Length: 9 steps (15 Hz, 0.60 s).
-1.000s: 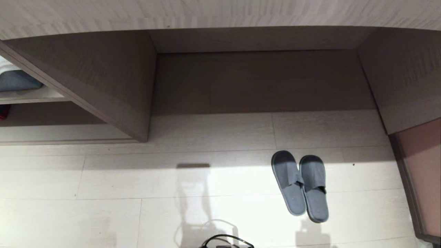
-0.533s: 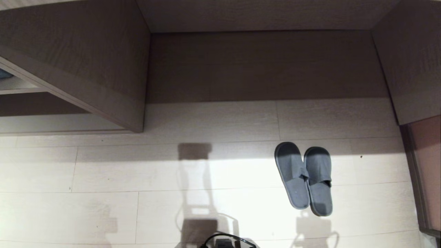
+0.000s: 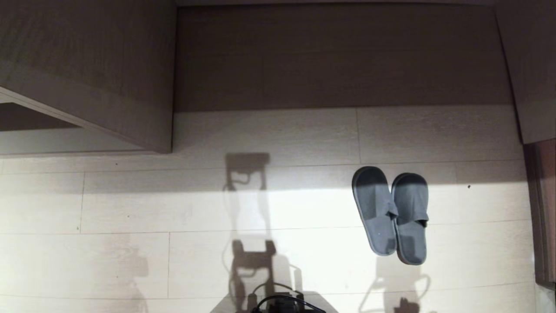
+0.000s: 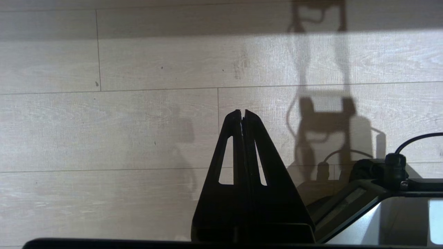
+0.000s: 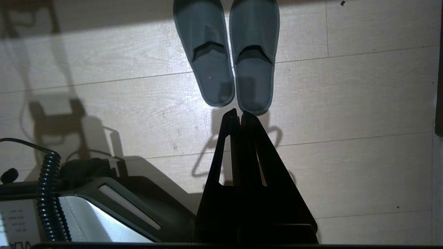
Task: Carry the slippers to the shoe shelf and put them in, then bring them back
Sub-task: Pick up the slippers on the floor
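Right hand (image 5: pixel 241 112), fingers together, empty, hangs over pale floor (image 3: pixel 130 208); left hand (image 4: pixel 242 111) likewise together. Slippers (image 3: pixel 392 216) lie side by side, touching, right of centre, before wood unit's open cubby (image 3: pixel 339 56).

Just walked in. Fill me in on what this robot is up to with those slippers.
Nothing is being handled yet. The slippers lie side by side on the pale floor, in front of the low grey-brown wood cubby, not inside it. The right gripper is shut and empty, pointing toward the slippers' heel ends without touching them. The left gripper is also shut and empty over bare floor.
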Tool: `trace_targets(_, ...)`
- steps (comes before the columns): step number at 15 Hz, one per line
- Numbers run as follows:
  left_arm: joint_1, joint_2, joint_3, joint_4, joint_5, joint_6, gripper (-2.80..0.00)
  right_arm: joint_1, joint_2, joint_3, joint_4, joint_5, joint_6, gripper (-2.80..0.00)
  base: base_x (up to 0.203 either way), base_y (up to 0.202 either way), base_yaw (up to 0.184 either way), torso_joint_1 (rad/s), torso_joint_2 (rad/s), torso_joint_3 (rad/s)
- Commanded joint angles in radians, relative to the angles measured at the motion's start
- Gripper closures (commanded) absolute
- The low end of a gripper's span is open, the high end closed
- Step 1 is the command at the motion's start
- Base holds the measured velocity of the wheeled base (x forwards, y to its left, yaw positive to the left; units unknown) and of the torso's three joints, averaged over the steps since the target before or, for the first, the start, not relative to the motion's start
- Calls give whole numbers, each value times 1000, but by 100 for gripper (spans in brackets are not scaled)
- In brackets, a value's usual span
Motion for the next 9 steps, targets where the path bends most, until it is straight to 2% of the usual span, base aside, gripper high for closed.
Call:
trace_targets(1, 0, -1, 0, 0, 0, -1, 0, 0, -1, 0, 0, 0, 0, 0, 0, 0, 0, 1, 2, -196)
trace_targets(9, 1, -1, 0, 0, 0, -1, 0, 0, -1, 0, 0, 0, 2, 0, 0, 0, 0, 2, 2, -196)
